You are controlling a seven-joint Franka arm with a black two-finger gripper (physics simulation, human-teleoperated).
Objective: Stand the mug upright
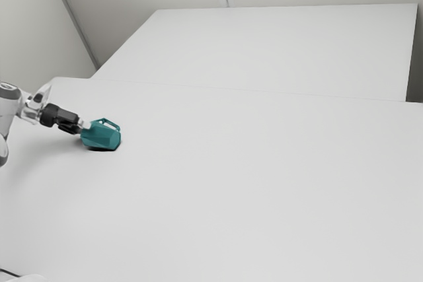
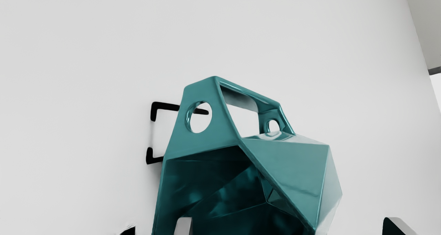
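The gripper (image 1: pixel 84 125) is at the exterior view's left, its tips at the near end of the teal mug (image 1: pixel 101 137). This faceted mug lies on its side, handle (image 1: pixel 111 123) uppermost and mouth toward my hand. In the wrist view the gripper (image 2: pixel 290 225) stands open, with one fingertip (image 2: pixel 184 226) in front of or inside the mouth and the other beyond the outer wall of the mug (image 2: pixel 289 166). The wall lies between the fingers; I cannot tell whether either touches it. The lower part of the mouth is cut off there.
The white table (image 1: pixel 251 163) stretches toward the exterior view's right, with another white surface (image 1: pixel 277 47) behind it. A dark cable (image 1: pixel 9 273) lies at the exterior view's lower left corner. Black bracket-shaped marks (image 2: pixel 165 106) show beside and behind the mug in the wrist view.
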